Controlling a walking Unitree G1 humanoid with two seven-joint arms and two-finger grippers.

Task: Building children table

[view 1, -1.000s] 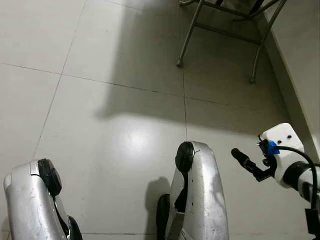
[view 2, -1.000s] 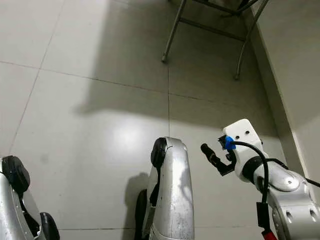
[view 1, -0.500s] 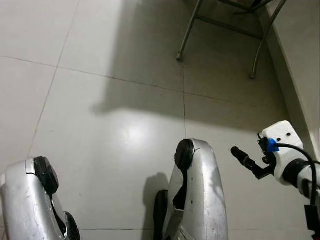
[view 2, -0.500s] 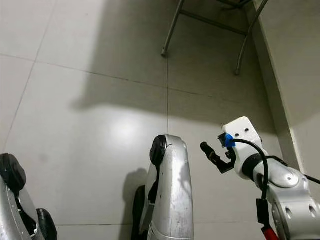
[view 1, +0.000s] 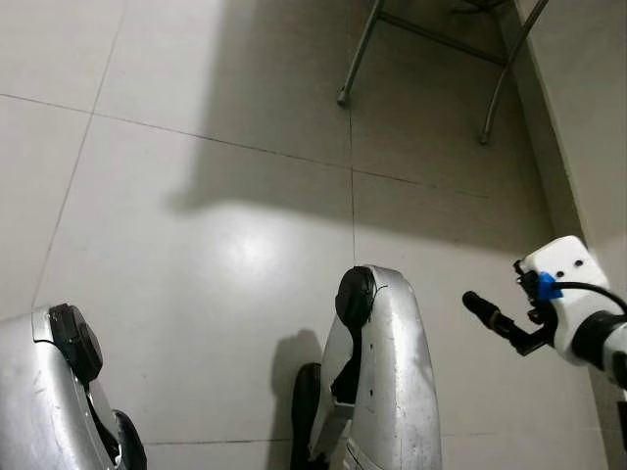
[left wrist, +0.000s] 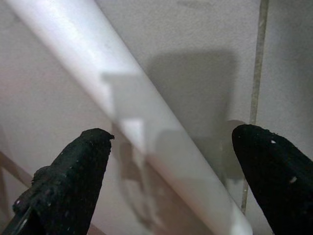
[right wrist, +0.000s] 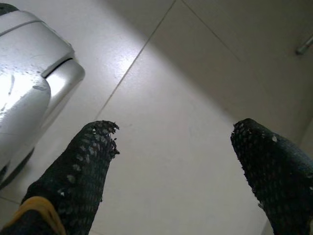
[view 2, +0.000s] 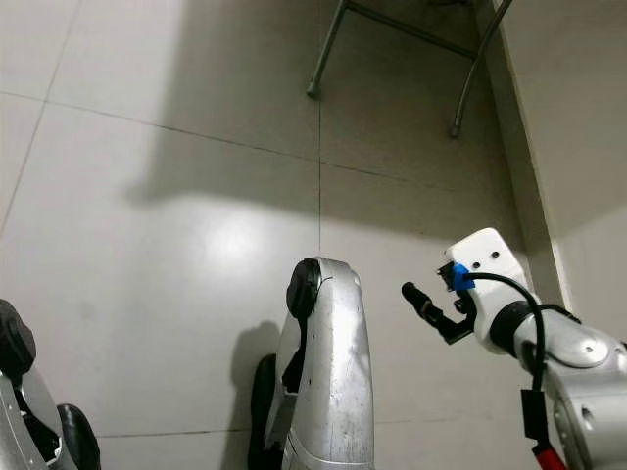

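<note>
White tube [left wrist: 146, 122] is lying slantwise on the pale tiled floor [view 1: 196, 245], showing in the left wrist view beyond the left gripper [left wrist: 173, 134]. That gripper is pointing down at it with its two black fingers [left wrist: 73, 181] spread wide, one on either side of the tube. The fingers are not closing on the tube, and whether they are touching it cannot be told. A soft shadow is falling across the tube and onto the tile beside it, near a grout line.

In the head views the right gripper [right wrist: 177, 128] is hanging low at the robot's right side, its white wrist housing [view 1: 560, 274] carrying a blue clip and a black cable. One black finger [view 2: 421, 297] is pointing toward a silver limb [view 1: 382, 382] of the robot that is rising in the middle foreground. In its own wrist view the right gripper's fingers are standing far apart, holding nothing, with bare tile showing between them.

A second silver limb [view 1: 39, 392] is sitting at the lower left corner. Ahead, the thin legs of a grey metal frame [view 1: 355, 61] are standing on the shaded tiles, close to the wall [view 1: 588, 98] running along the robot's right.
</note>
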